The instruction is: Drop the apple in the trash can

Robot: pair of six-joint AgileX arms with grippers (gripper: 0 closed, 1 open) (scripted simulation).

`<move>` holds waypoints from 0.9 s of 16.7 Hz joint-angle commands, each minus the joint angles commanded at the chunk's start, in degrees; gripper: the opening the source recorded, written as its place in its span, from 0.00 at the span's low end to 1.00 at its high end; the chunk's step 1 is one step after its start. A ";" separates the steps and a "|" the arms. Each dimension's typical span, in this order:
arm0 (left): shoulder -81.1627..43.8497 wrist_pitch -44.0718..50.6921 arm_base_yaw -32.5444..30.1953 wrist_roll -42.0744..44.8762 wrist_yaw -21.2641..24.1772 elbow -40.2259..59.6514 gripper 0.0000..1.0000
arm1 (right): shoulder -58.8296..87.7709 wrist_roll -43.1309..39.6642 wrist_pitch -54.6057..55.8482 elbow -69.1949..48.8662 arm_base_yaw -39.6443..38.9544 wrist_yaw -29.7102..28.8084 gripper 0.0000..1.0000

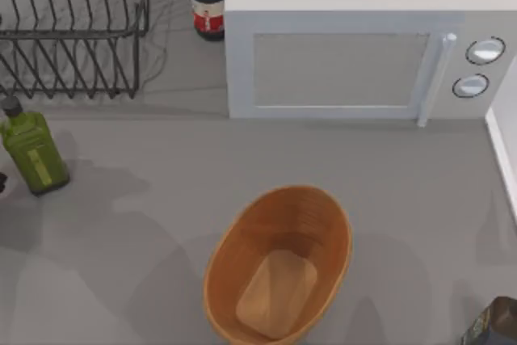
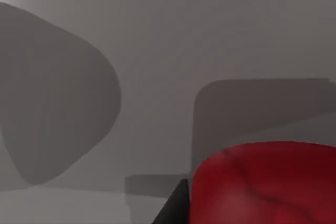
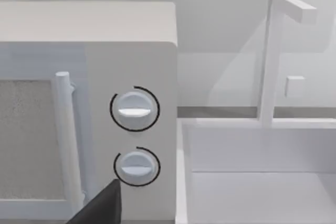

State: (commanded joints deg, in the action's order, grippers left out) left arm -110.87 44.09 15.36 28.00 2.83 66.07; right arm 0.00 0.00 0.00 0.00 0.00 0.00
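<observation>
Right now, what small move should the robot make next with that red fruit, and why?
Probably carry the small round red apple, seen close against the left claw's wrist camera, toward the oval orange-brown wood-look trash can, whose paler bottom looks bare; release comes once it is above the bin.

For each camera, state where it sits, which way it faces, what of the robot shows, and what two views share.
Top view: above the table, looking down on the trash can, microwave, wire rack and two bottles.
Left wrist view: on the left arm, facing the grey surface; the apple sits close beside a dark finger tip.
Right wrist view: on the right arm, facing the microwave's knobs; a dark finger tip shows.
Top and right wrist views share the microwave.
</observation>
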 joint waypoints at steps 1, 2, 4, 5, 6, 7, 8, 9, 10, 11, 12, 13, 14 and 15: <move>0.65 1.19 0.66 0.07 0.26 -0.11 0.00 | 0.00 0.00 0.00 0.00 0.00 0.00 1.00; 1.26 2.51 1.38 0.23 0.53 0.06 0.00 | 0.00 0.00 0.00 0.00 0.00 0.00 1.00; 2.12 5.63 2.72 0.80 1.06 1.32 0.00 | 0.00 0.00 0.00 0.00 0.00 0.00 1.00; 2.41 7.48 3.24 1.11 1.27 2.37 0.00 | 0.00 0.00 0.00 0.00 0.00 0.00 1.00; 2.65 9.54 3.62 1.39 1.39 3.68 0.00 | 0.00 0.00 0.00 0.00 0.00 0.00 1.00; 2.85 11.79 3.79 1.59 1.41 5.27 0.00 | 0.00 0.00 0.00 0.00 0.00 0.00 1.00; 3.05 14.14 3.76 1.67 1.32 7.14 0.00 | 0.00 0.00 0.00 0.00 0.00 0.00 1.00; 3.29 16.50 3.51 1.61 1.16 9.24 0.00 | 0.00 0.00 0.00 0.00 0.00 0.00 1.00; 3.61 18.79 3.06 1.42 0.93 11.55 0.00 | 0.00 0.00 0.00 0.00 0.00 0.00 1.00; 4.03 20.97 2.45 1.12 0.64 13.99 0.00 | 0.00 0.00 0.00 0.00 0.00 0.00 1.00; 4.54 23.04 1.73 0.75 0.34 16.45 0.00 | 0.00 0.00 0.00 0.00 0.00 0.00 1.00; 5.10 24.99 0.96 0.38 0.04 18.86 0.00 | 0.00 0.00 0.00 0.00 0.00 0.00 1.00; 5.66 26.71 0.19 0.07 -0.23 21.06 0.00 | 0.00 0.00 0.00 0.00 0.00 0.00 1.00; 6.15 28.13 -0.52 -0.15 -0.47 22.95 0.00 | 0.00 0.00 0.00 0.00 0.00 0.00 1.00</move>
State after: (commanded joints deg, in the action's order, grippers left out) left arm -104.72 72.22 14.85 27.85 2.37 89.02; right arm 0.00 0.00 0.00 0.00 0.00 0.00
